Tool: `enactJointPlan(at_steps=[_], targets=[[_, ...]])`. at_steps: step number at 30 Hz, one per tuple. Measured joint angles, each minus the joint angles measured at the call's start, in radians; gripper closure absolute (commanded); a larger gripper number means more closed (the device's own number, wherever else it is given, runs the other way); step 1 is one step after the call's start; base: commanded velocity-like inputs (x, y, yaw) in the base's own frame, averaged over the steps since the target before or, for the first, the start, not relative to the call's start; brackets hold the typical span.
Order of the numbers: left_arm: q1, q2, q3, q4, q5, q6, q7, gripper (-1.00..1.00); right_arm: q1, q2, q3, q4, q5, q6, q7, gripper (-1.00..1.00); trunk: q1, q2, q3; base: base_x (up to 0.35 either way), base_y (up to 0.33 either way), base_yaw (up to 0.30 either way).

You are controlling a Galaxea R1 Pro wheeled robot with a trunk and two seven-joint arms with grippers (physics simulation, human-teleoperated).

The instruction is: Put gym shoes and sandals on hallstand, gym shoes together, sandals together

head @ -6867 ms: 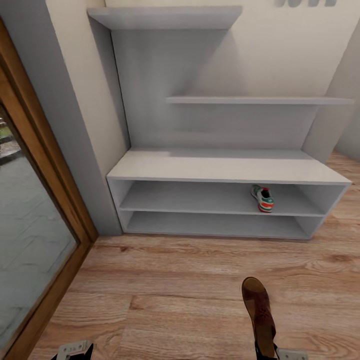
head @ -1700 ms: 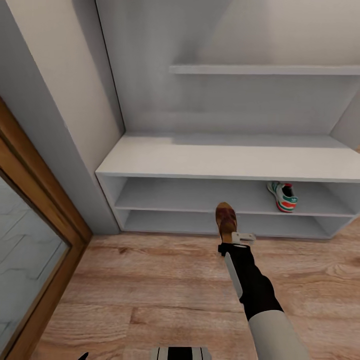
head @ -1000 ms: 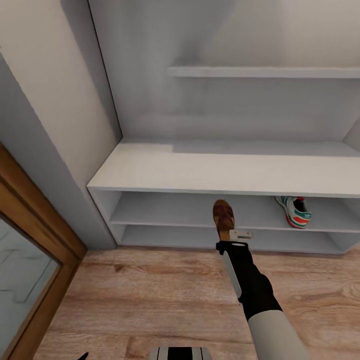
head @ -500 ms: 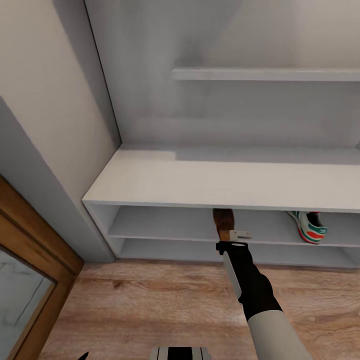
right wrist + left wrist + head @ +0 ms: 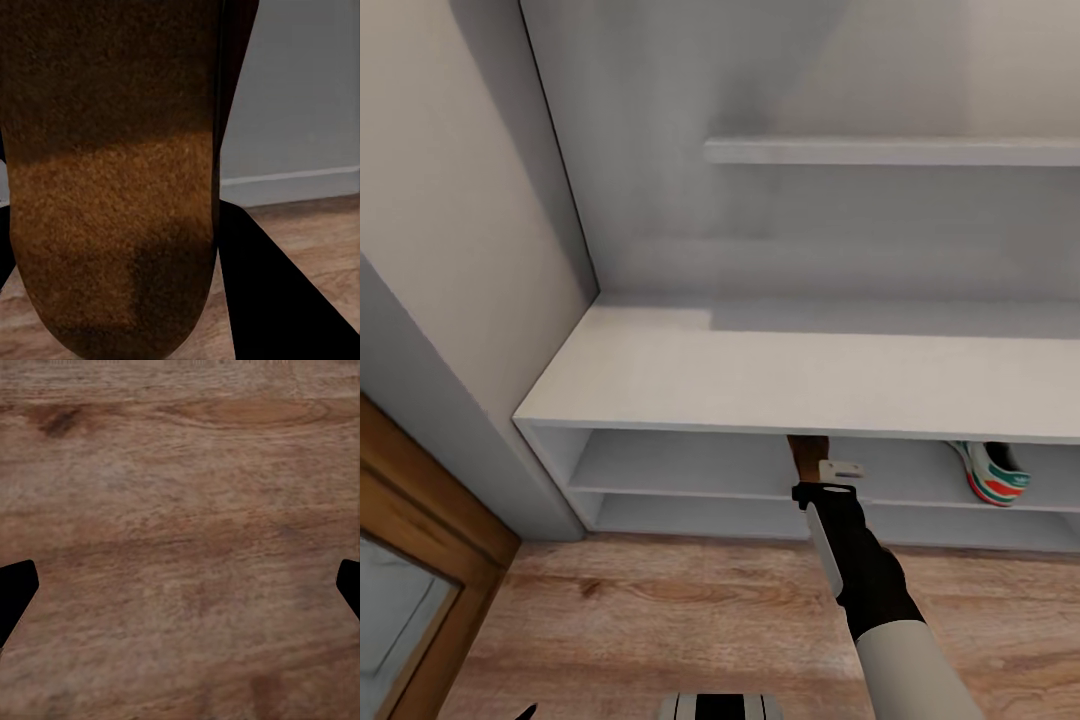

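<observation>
Right fingers (image 5: 826,478) clamp the sandal (image 5: 808,452) by its heel, toe aimed into the rack's (image 5: 760,380) upper shelf, left of the gym shoe (image 5: 993,470); left fingers (image 5: 180,585) apart over the floor (image 5: 660,610).

One gym shoe (image 5: 995,470), one sandal (image 5: 807,455) – one hallstand (image 5: 760,375) – two open shelves

Head view: looked forward and down from above onto the shoe rack (image 5: 790,375) and floor (image 5: 660,620). Left wrist: faced straight down, close to the floor (image 5: 180,532). Right wrist: pressed close behind a sandal (image 5: 112,187), sharing rack and floor with the head view.
</observation>
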Motion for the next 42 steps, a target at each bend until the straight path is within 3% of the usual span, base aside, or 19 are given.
enactJointPlan(at_steps=[14,23,42], targets=[[0.000,0.000,0.000,-0.001,-0.001,0.000,0.000,-1.00,0.000,0.000,0.000,0.000,0.000,0.000,0.000,1.00,0.000,0.000,0.000,0.036,0.000,0.000],[0.000,0.000,0.000,-0.001,-0.001,-0.001,0.000,-1.00,0.000,0.000,0.000,0.000,0.000,0.000,0.000,1.00,0.002,-0.001,-0.024,0.000,0.000,0.000],[0.000,0.000,0.001,-0.001,0.000,0.001,0.000,-1.00,0.000,0.000,-0.001,0.001,0.000,0.000,0.001,1.00,0.002,-0.001,-0.025,0.077,0.000,0.000]])
